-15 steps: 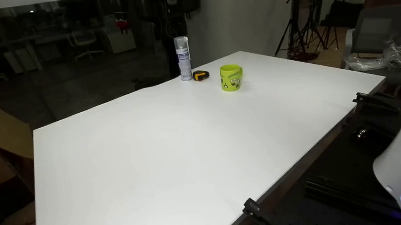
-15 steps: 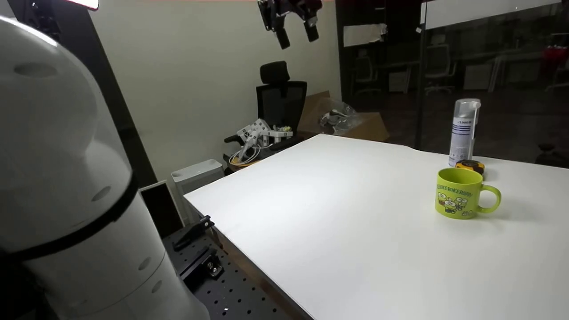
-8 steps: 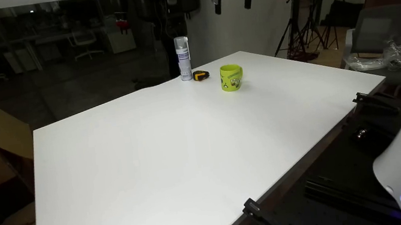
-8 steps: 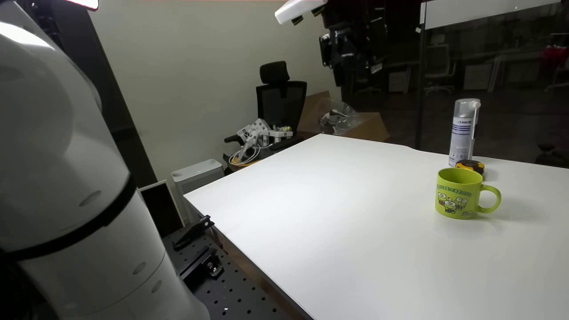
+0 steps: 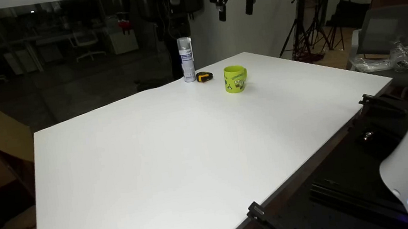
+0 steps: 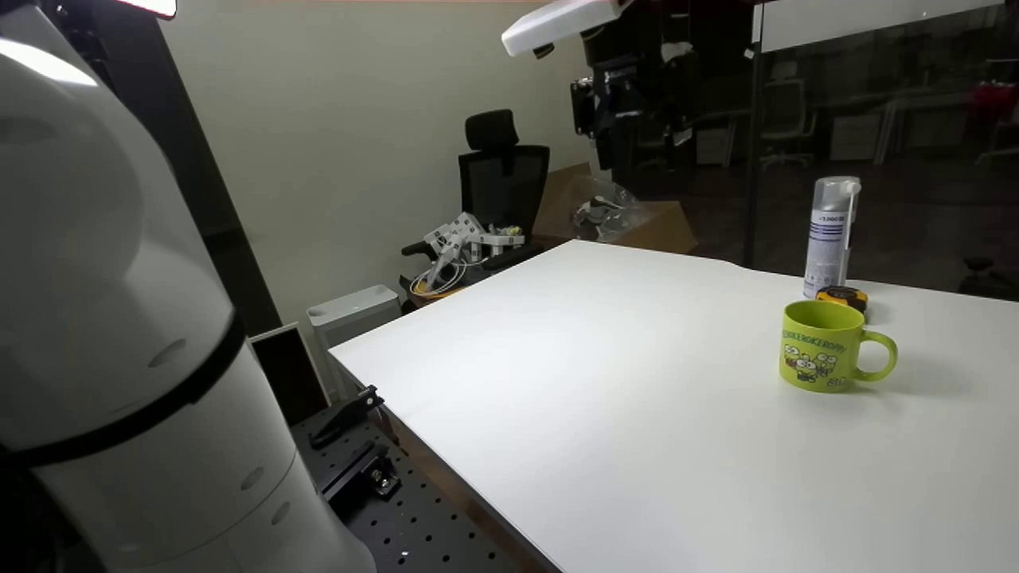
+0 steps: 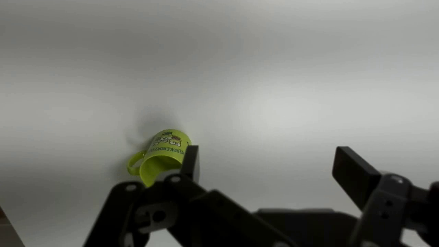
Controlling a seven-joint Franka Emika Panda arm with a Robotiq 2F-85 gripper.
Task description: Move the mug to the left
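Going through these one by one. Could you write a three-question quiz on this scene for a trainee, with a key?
1. True or false: the black two-fingered hand hangs open, apart from the squat cylindrical yellow-green mug.
2. The small black-and-yellow tape measure lies: (a) inside the mug; (b) next to the slim white-and-blue spray can; (c) in the hand.
3. Fill in: the only tabletop object showing in the wrist view is the ____.

Key: 1 true; 2 b; 3 mug.
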